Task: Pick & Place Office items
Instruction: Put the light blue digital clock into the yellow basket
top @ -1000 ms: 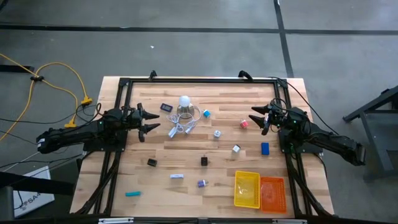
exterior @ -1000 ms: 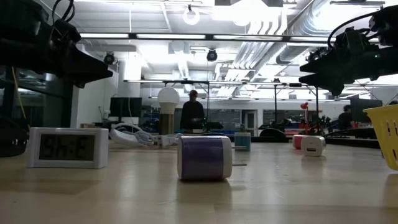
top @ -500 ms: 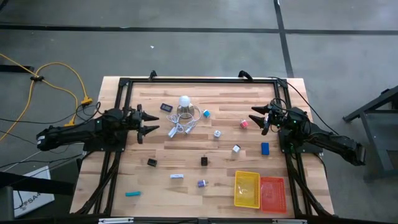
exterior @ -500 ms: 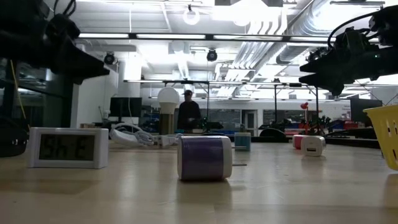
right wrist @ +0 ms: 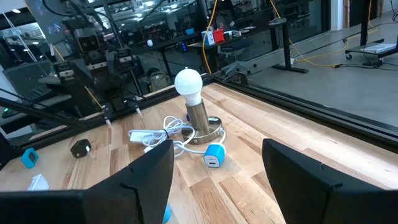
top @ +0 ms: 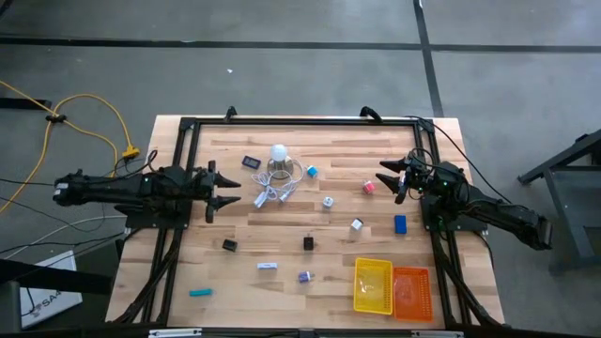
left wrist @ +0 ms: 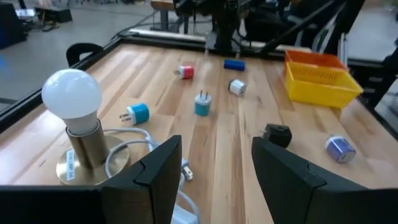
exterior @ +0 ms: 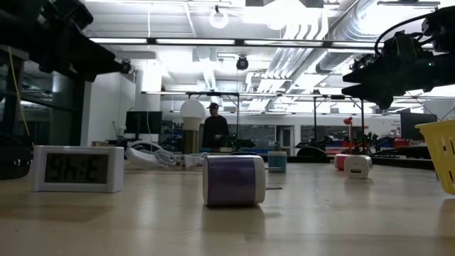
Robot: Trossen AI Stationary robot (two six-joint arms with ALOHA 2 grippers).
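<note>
At the left edge of the table [top: 282, 282] we see the left gripper [top: 225, 192] hovering above the wood, its jaws spread apart with nothing between them. Well below it, near the table's front left corner, lies the teal stick [top: 200, 292]. Just beside the gripper's tips, toward the far rail, sits a small dark clock [top: 252, 162], and next to that stands the lamp [top: 278, 160] with its white bulb, its white cord [top: 272, 194] looped on the wood in front.

Moving toward the middle, we find a black clip [top: 229, 245], a flat white-blue piece [top: 268, 267] and a purple-white roll [top: 305, 277] nearer the front, with another black piece [top: 308, 243] just behind the roll. A blue plug [top: 311, 172] lies close to the lamp, and a small white cube [top: 328, 201] sits near the table's centre.

Further right are the pink cube [top: 369, 187], a white-grey piece [top: 357, 224] and the blue block [top: 400, 223]. The yellow tray [top: 373, 285] and orange tray [top: 410, 291] stand touching side by side at the front right.

The right gripper [top: 390, 176] hangs above the table just beside the pink cube, jaws released and empty.
</note>
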